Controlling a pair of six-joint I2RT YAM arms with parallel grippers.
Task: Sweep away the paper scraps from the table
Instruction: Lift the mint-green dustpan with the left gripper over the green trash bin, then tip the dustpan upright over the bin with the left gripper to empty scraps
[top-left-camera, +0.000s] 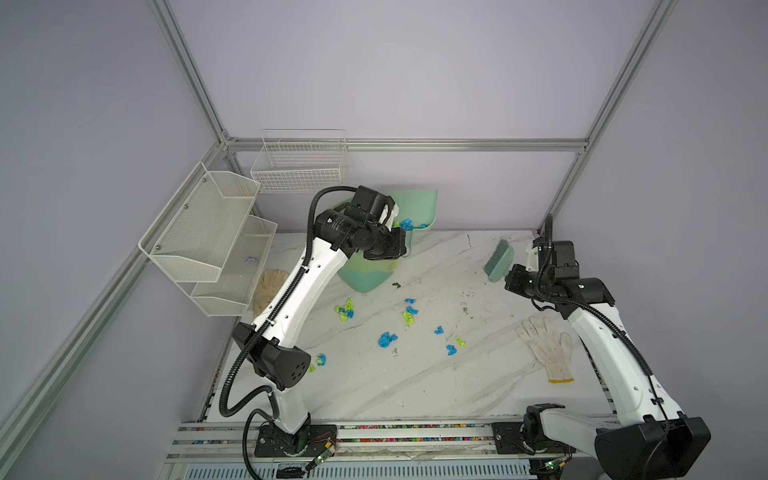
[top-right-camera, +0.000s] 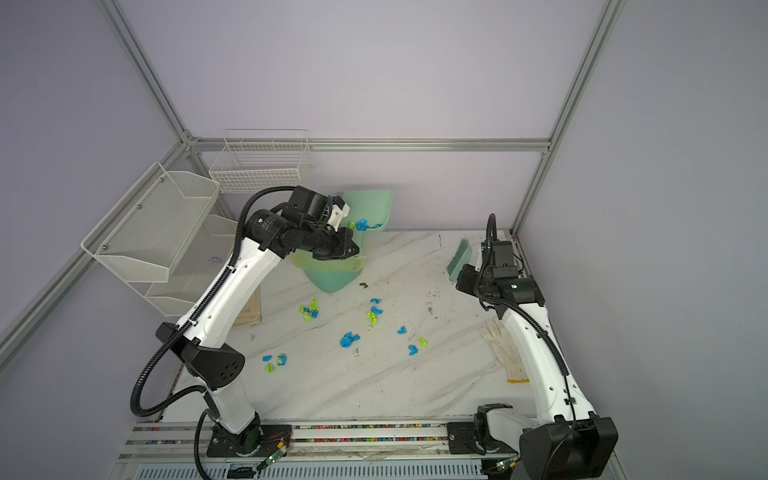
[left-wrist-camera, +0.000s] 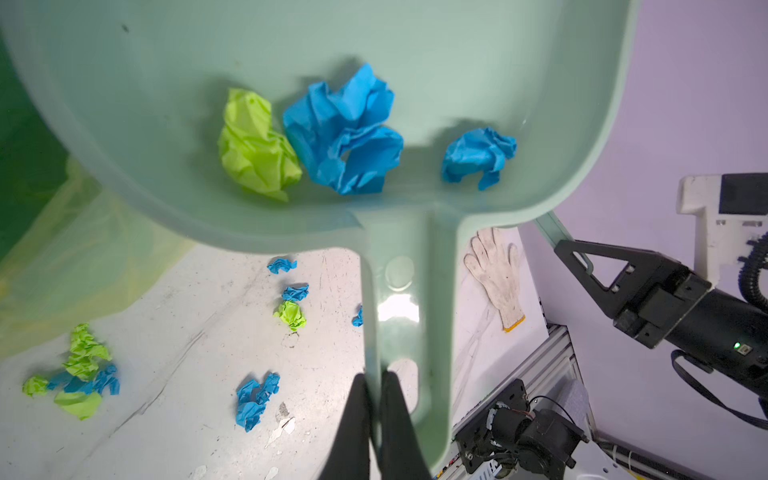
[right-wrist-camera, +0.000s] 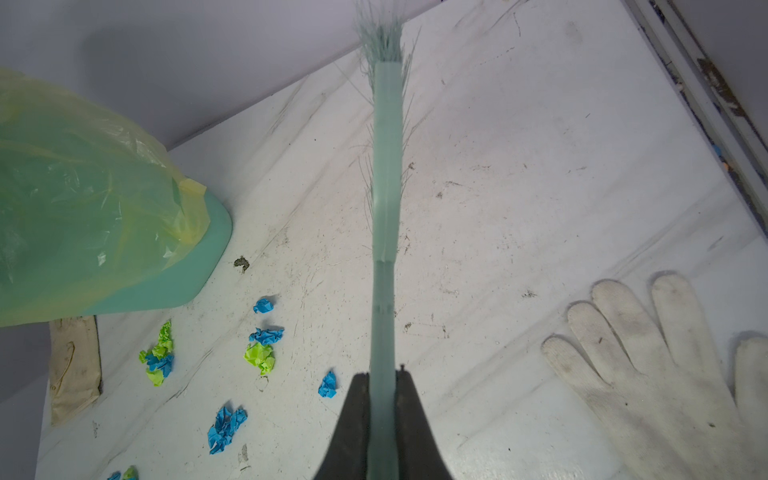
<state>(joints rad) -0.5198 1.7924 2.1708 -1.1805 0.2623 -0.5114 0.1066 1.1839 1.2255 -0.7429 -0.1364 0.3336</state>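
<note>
**1. Paper scraps (top-left-camera: 387, 339).** Small crumpled wads, bright blue and lime green, some bunched in mixed clumps.
- Most are scattered over the middle and left of the table (top-left-camera: 415, 386), a white slab with grey veins and scuff marks.
- The nearest clump sits just beside the left arm's elbow.
- Three more, one green and two blue, lie inside the dustpan (left-wrist-camera: 415, 50), against its back wall by the handle.

**2. White knitted glove (top-left-camera: 546, 347).** It lies flat on the table's right side, beside the right arm.

**3. Left gripper (left-wrist-camera: 375, 380).** The fingers are pressed together on the edge of the dustpan handle.
- The arm stretches up towards the far edge with the wrist bent over.
- It holds the pale green pan raised and tilted above the green bin (top-left-camera: 363, 278), which is lined with a yellow bag.

**4. Right gripper (right-wrist-camera: 382, 376).** It is clamped on the handle of the pale green brush (right-wrist-camera: 386, 166).
- The arm leans towards the far right corner, and the brush points away from it.
- Whether the bristles touch the table cannot be told.
</note>
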